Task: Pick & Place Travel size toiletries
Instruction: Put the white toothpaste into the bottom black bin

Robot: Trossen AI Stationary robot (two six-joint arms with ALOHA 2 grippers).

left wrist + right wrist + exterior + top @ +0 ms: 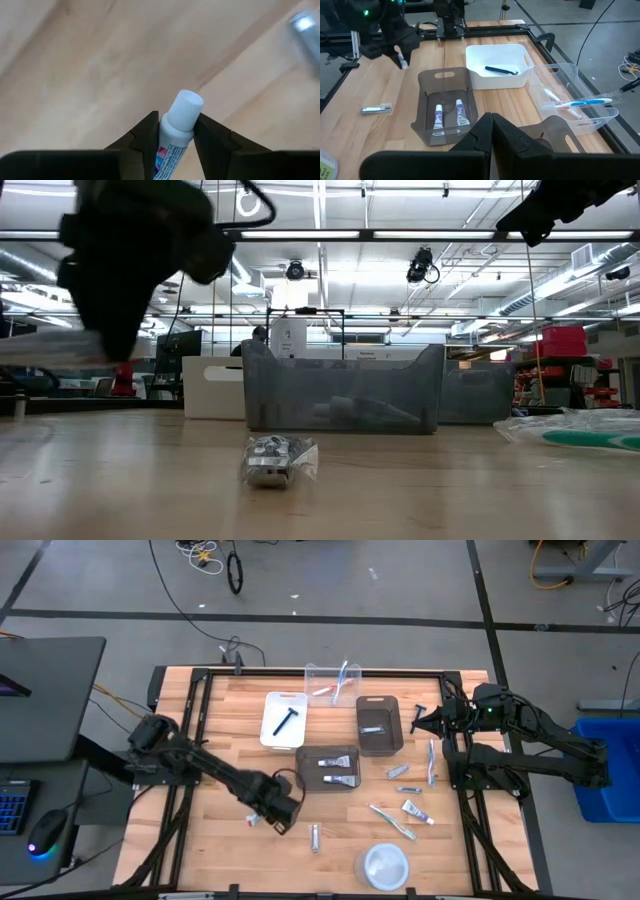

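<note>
My left gripper (256, 821) is over the near-left part of the table and is shut on a small white toothpaste tube (176, 135) with a white cap. In the low view this gripper (120, 330) hangs well above the tabletop. A small silvery packet (314, 837) lies flat on the wood to its right and shows up close in the low view (278, 460). My right gripper (492, 131) is shut on nothing and waits high over the far-right part of the table (420, 721). More toothpaste tubes and toothbrushes (405, 808) lie loose on the near-right part. My left gripper pinches the toothpaste tube between its two fingers (145, 140) at the cap end, just behind the cap. The white cap (186, 106) sticks out past the fingertips. The tube is lifted clear of the table, as the right wrist view shows (402, 60).
A dark grey bin (328, 780) holds two tubes. A second dark grey bin (379, 740) holds a silvery item, a white bin (270, 730) a black razor, and a clear bin (318, 672) toothbrushes. A round white dish (386, 865) sits near the near edge. Bare wood lies left of the bins.
</note>
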